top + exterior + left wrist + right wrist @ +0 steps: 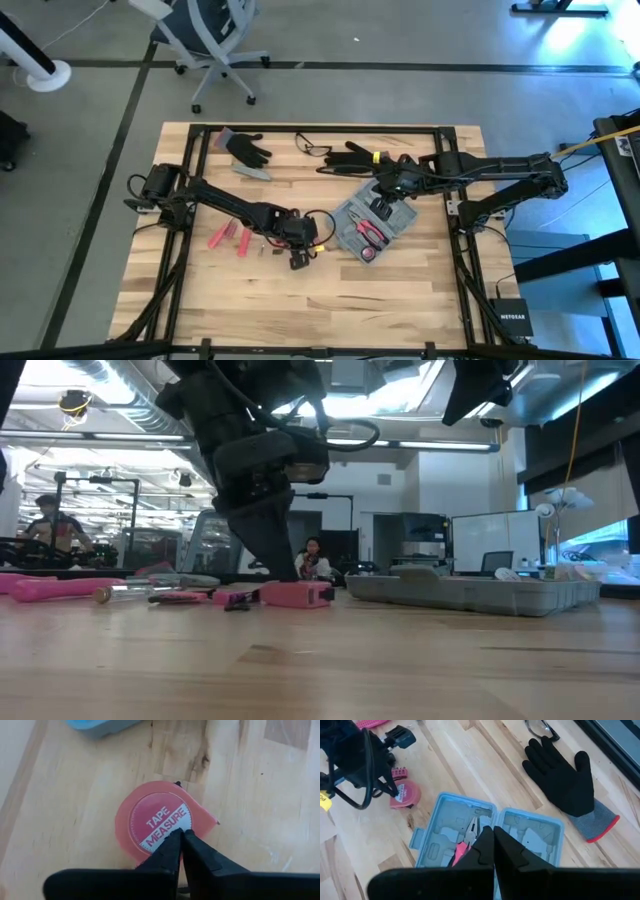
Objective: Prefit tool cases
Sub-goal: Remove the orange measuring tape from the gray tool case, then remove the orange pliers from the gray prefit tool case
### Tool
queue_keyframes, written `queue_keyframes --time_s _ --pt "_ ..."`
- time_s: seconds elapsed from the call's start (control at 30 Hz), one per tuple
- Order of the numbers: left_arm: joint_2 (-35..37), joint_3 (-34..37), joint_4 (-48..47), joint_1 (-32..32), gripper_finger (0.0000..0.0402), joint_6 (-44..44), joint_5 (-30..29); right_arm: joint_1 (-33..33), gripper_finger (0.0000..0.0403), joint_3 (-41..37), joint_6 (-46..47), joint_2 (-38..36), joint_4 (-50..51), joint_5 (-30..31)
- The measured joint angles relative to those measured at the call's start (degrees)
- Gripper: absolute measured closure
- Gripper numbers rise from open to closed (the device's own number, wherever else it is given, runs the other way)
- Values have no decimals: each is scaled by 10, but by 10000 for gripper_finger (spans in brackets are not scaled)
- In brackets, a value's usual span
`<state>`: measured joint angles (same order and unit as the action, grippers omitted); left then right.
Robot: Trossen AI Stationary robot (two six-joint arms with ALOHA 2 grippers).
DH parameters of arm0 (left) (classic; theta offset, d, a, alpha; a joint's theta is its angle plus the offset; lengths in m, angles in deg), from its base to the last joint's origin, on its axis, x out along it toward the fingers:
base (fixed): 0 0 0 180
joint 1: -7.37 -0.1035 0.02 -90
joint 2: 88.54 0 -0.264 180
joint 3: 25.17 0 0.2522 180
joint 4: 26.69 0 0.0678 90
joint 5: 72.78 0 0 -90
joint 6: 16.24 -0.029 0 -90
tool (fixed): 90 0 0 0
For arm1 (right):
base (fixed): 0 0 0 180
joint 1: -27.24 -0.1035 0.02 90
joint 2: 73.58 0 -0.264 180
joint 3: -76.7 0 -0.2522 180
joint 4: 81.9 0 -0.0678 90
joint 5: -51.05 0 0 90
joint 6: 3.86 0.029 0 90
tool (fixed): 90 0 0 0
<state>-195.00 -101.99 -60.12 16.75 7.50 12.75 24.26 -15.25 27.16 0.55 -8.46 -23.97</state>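
The left gripper (181, 834), fingers together, hovers at a red tape measure (160, 822) beside the open tool case (375, 222) mid-table, while the right gripper (493, 831), also closed, waits above it; the next move is apparently opening to grasp the tape.

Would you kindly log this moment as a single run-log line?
left tool: shut, over tape measure | right tool: shut, above open tool case | pliers: in case
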Motion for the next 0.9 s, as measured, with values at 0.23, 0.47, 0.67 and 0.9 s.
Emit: queue_keyframes --time_s 0.23,0.47,0.67,0.9 --pt "20 2 -9 0 334 3 0 0 403 0 -8 0 1 -1" --pt "35 2 -15 0 294 5 -2 0 403 0 -15 0 0 -5" --pt "39 -3 -18 -3 276 9 -2 0 403 0 -15 0 11 -70" --pt "36 -50 -19 -48 285 -60 -3 1 403 -44 -4 2 58 -130"
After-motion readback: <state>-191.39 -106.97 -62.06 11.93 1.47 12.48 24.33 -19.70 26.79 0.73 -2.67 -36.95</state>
